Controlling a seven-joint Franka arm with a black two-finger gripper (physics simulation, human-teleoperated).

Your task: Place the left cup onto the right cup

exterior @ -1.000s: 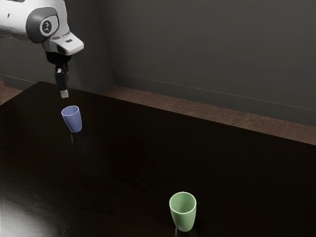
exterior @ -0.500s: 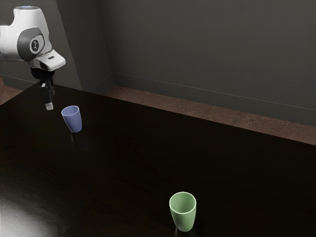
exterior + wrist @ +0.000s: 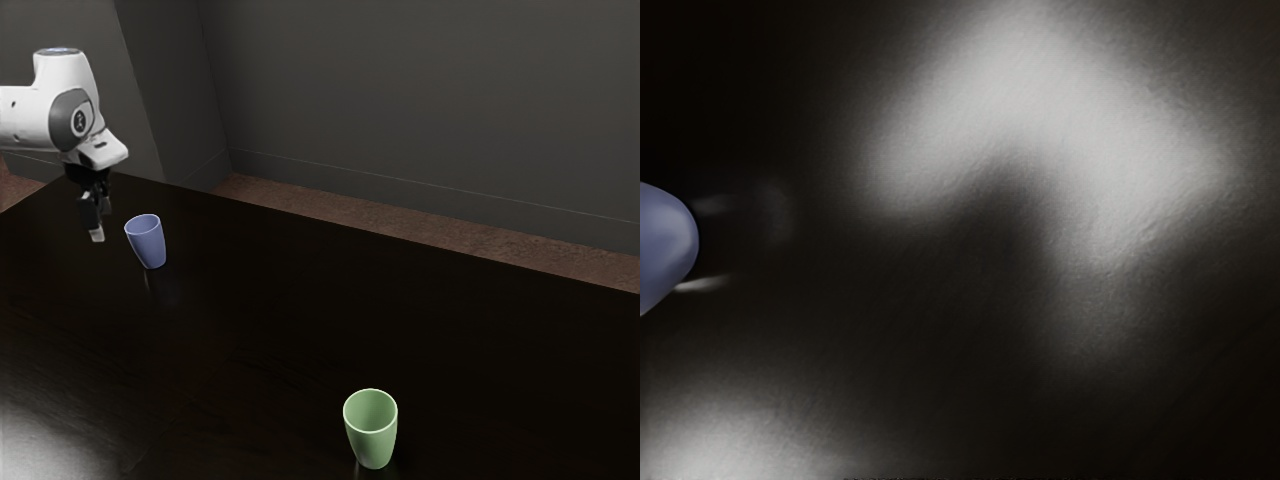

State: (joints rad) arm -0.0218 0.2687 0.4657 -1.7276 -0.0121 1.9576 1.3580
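The dark table (image 3: 300, 310) carried two cups, well apart. The white arm (image 3: 55, 110) hung at the exterior view's left. The green cup (image 3: 371, 428) stood upright toward the near edge. The blue cup (image 3: 146, 240) stood upright just beside the claw (image 3: 96, 234), apart from it. I could not tell whether the claw was open or closed.

The glossy white, rounded Franka arm (image 3: 40, 115) is built of smooth, tube-like shells with soft edges. A round grey joint cap (image 3: 76, 118) sits on its side, ringed in darker grey and carrying a few small dark marks at its middle. The upright white segment ends in a flat top cap with a faint bluish rim (image 3: 62, 51). Lower down, a white wedge-shaped hand housing (image 3: 103, 150) shows a grey underside. Beneath it is the slim black gripper (image 3: 96, 232), matte, with a pale, whitish lower end.
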